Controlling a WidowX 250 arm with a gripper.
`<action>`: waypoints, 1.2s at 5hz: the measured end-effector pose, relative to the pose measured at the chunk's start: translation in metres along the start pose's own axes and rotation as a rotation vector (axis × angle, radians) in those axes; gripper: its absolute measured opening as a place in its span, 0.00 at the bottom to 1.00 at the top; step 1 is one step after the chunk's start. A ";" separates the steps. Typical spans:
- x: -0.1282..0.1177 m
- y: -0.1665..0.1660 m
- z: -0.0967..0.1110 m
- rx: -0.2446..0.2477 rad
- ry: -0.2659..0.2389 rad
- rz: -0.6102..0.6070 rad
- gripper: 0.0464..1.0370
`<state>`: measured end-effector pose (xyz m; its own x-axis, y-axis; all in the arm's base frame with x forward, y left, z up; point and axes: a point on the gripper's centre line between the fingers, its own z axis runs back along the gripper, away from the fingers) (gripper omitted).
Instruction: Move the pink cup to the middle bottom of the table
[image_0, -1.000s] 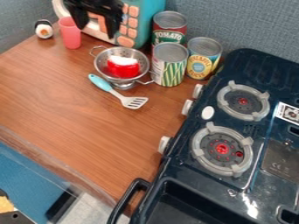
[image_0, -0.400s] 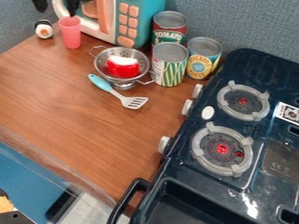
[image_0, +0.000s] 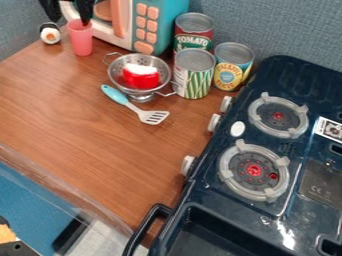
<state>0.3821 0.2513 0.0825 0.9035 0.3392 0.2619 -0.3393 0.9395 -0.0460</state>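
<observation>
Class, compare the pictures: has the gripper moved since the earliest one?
Yes. Against the toy microwave, the gripper has shifted toward the view's left, away from the buttons and to the pink cup.

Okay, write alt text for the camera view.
Open black gripper at the rim of an upright pink cup, beside a toy microwave on a wooden table; to the right, a colander, a spatula, three cans and a toy stove.

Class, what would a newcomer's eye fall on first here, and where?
The dark toy stove, its burners red at the centre, dominates the right side. Next comes the red-and-white object in the metal colander, upper middle, then the pink cup at upper left.
</observation>
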 end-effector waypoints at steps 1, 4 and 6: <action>0.005 0.007 -0.008 0.030 0.015 -0.002 0.96; 0.013 0.015 -0.027 0.052 0.051 0.025 0.95; 0.008 0.015 -0.033 0.060 0.062 0.038 0.53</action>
<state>0.3928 0.2697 0.0521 0.9037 0.3782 0.2009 -0.3867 0.9222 0.0033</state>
